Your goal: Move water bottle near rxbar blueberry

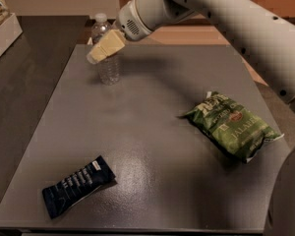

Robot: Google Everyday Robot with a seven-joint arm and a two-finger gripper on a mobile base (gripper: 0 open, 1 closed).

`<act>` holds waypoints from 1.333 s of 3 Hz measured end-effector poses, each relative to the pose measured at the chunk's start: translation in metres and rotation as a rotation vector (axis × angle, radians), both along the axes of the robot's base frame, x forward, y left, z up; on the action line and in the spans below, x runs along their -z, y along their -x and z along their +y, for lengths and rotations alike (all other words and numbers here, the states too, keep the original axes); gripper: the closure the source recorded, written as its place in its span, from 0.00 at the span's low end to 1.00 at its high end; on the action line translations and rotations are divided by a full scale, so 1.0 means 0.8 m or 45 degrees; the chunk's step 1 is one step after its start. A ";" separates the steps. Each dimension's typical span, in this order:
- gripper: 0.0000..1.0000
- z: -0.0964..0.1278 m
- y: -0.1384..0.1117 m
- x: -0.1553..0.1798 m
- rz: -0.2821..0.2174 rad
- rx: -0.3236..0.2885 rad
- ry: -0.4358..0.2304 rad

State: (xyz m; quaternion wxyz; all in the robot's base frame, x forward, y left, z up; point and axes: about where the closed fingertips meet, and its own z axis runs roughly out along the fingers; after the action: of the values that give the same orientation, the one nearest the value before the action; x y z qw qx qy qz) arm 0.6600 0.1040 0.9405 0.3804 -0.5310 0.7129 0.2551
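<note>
The small clear plastic water bottle (109, 71) with a white cap stands upright near the far left corner of the grey worktop (152, 136). The cream gripper (104, 47) lies across its upper half — open or clamped, I cannot tell. The flat navy rxbar blueberry (77, 186) wrapper lies by the near left corner, well apart; a green chip bag (231, 124) rests toward the right edge.

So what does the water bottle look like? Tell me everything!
The water bottle is small, made of clear ribbed plastic, with a white cap. It stands upright at the far left of the grey table. The cream gripper is in front of its middle and hides that part. I cannot tell if they touch.
</note>
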 end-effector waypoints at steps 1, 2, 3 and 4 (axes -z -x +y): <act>0.41 0.005 -0.001 -0.006 -0.014 -0.005 -0.018; 0.64 0.003 0.002 -0.008 -0.018 -0.019 -0.027; 0.87 -0.012 0.016 -0.020 -0.037 -0.067 -0.052; 1.00 -0.034 0.055 -0.035 -0.062 -0.170 -0.074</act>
State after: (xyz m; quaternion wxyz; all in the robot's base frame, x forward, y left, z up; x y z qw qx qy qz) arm 0.6160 0.0768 0.9688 0.3952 -0.5721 0.6586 0.2876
